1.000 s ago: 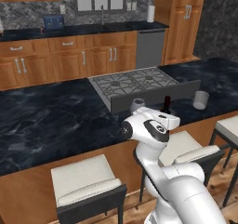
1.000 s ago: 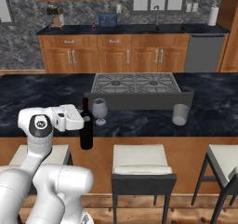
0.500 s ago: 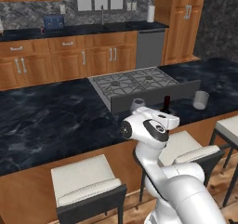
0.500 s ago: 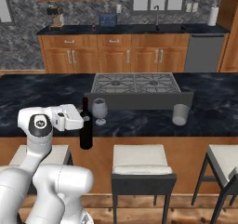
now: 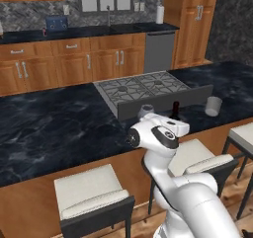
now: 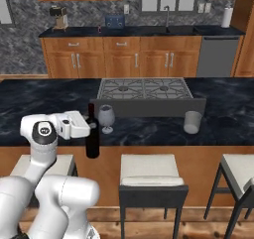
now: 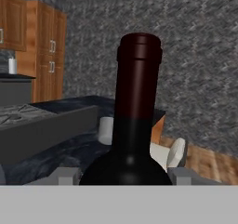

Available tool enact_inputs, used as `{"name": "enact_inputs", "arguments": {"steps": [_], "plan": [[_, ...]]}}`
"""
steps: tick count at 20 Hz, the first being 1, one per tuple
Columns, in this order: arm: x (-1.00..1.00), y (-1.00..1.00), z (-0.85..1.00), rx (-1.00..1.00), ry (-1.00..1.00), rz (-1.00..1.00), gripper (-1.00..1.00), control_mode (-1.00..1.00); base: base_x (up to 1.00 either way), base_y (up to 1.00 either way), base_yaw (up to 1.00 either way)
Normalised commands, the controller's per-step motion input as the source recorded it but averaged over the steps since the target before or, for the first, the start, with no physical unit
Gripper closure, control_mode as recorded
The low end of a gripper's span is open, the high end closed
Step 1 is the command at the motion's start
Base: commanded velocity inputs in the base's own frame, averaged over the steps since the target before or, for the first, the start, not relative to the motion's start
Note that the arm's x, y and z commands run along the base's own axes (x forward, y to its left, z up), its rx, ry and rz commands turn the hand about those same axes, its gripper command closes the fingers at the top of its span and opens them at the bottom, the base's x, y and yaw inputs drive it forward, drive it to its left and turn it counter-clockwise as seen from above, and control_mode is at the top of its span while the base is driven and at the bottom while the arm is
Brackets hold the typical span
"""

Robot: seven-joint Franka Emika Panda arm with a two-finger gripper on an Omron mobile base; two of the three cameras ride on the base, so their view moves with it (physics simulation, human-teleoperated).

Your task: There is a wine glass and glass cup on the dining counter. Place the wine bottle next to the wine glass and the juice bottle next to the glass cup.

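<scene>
My gripper [image 6: 90, 126] is shut on the tall near-black wine bottle [image 6: 92, 138], which stays upright at the front edge of the black dining counter [image 6: 39, 99]. The wine glass [image 6: 105, 117] stands just right of the bottle and slightly further in. In the hand view the wine bottle [image 7: 137, 116] rises between my fingers [image 7: 61, 175], with the glass cup [image 7: 106, 130] behind it. The glass cup [image 6: 192, 122] stands farther right, near the cooktop's corner. In the left base view the wine bottle [image 5: 175, 110] peeks over my hand beside the wine glass [image 5: 146, 109]. A tiny red shape on the wall counter looks like the juice bottle [image 6: 98, 29].
A built-in cooktop [image 6: 145, 89] fills the counter's middle behind the glass. Stools [image 6: 148, 171] line the near side below the counter edge. A blue toaster [image 6: 114, 22] and a sink sit on the far wall counter.
</scene>
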Motion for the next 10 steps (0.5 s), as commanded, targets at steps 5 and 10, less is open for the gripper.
{"name": "enact_inputs", "arguments": {"steps": [5, 10], "plan": [[0.58, 0.34, 0.0, 0.0, 0.0, -0.11, 1.0, -1.0, 0.0, 0.0, 0.0], [0.62, 0.38, 0.0, -0.01, 0.01, -0.14, 1.0, -1.0, 0.0, 0.0, 0.0]]}}
